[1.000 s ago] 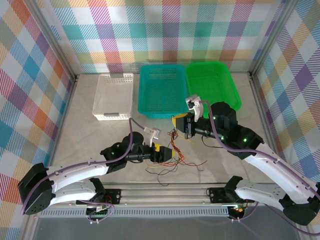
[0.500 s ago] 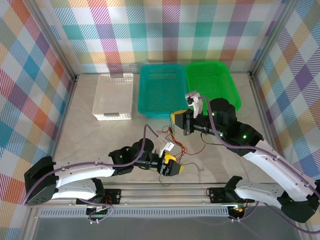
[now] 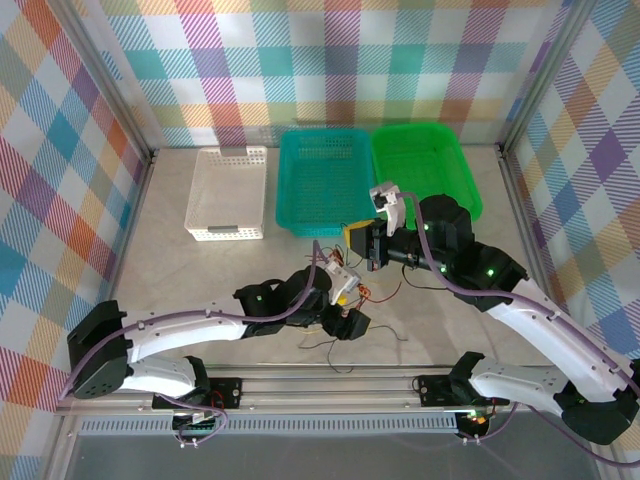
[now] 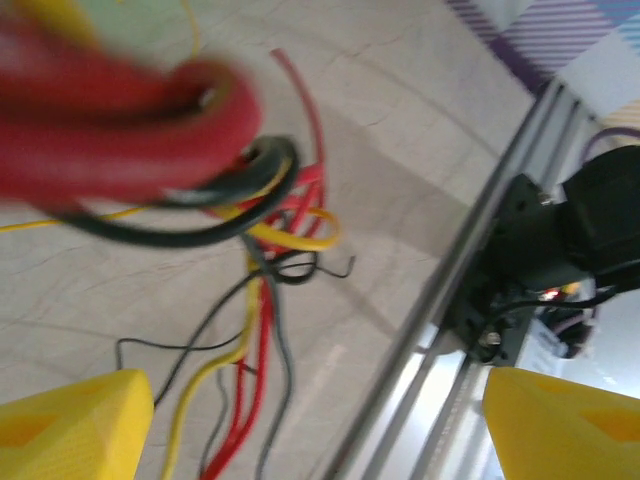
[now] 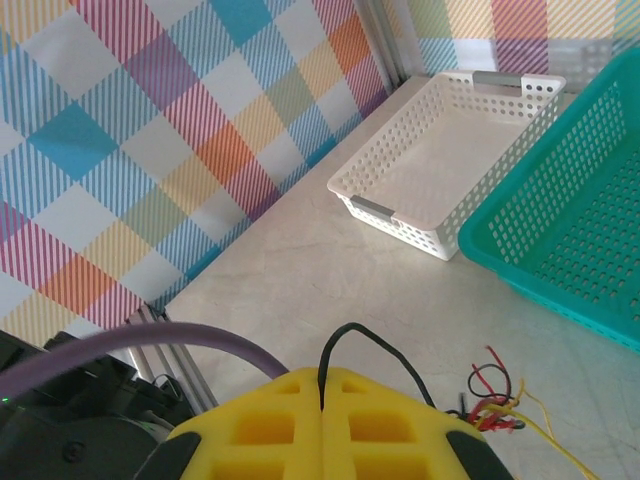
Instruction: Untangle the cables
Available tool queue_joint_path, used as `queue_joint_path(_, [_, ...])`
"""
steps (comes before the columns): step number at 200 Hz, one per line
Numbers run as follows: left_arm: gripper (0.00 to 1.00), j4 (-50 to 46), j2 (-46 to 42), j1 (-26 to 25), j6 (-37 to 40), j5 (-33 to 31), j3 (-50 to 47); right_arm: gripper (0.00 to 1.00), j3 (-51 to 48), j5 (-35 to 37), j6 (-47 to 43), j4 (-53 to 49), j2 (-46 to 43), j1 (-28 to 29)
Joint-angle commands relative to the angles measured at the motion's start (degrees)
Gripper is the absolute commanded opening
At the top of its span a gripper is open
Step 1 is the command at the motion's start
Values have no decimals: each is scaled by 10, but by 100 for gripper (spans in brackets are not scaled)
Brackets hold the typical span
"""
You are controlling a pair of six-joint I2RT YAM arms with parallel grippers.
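The cables [image 3: 372, 297] are thin red, yellow and black wires, tangled on the table between the two arms. In the left wrist view the cables [image 4: 262, 262] lie bunched under my left gripper [image 4: 310, 425], and a blurred red loop sits close to the lens. That gripper's yellow fingertips [image 4: 72, 425] stand wide apart with nothing between them. Seen from above, my left gripper [image 3: 347, 318] hovers at the tangle's near side. My right gripper [image 5: 322, 400] is shut on a black cable [image 5: 352, 333] that arcs down to the tangle [image 5: 492, 405]. From above, the right gripper [image 3: 354, 243] sits just in front of the teal basket.
Three baskets line the back: white [image 3: 226, 234], teal [image 3: 325, 185] and green [image 3: 425, 175]. The metal rail [image 3: 330, 385] with the arm bases runs along the near edge, and the rail [image 4: 470, 280] lies close to my left gripper. Plaid walls enclose the table.
My left gripper shifted slightly and turned at the near side of the tangle and now points down over it. The right gripper rose slightly toward the baskets, still pinching the black cable.
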Motion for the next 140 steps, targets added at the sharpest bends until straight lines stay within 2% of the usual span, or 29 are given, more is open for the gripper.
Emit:
queue_joint_path(1, [85,-44,21,-9,32,-48,24,0,26,-16,9,12,-7,-3])
queue_joint_path(34, [80,-48,45,-10,39,-73,35,0,29,-23,17,11,-8,-3])
queue_joint_path(52, [73,-44,50,-10,43,-85,33,0,30,-30,22,11,-10,-3])
queue_joint_path(90, [22,-34,44,-11,50,-74,29,0,36,-11,19,0,-19,-3])
queue_joint_path(114, [0,-20,24,-11,47,-67,8,0,38,18,18,-10,-26,-2])
queue_joint_path(140, [0,-17,-1,-11,43,-51,-17,0,45,62,16,-22,-30,-8])
